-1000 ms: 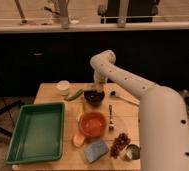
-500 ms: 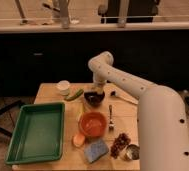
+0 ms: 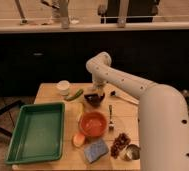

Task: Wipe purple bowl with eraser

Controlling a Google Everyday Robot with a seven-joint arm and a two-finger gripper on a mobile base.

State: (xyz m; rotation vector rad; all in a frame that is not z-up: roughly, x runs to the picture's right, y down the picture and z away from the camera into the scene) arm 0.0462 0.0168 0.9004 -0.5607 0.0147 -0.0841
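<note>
Purple-maroon small round bowl [image 3: 94, 99] sits near the counter's far edge; the gripper [image 3: 94, 93] hovers directly over it, mid-wipe seemingly; next, rub inside.

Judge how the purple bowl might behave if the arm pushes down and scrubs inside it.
The purple bowl looks small and shallow, so it is probably light and may slide on the smooth wooden table. The gripper sits right over its rim; off-centre pressure could tip it. The orange bowl nearby might stop a slide.

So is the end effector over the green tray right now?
No, the end effector is down at the purple bowl, well to the right of the green tray.
</note>
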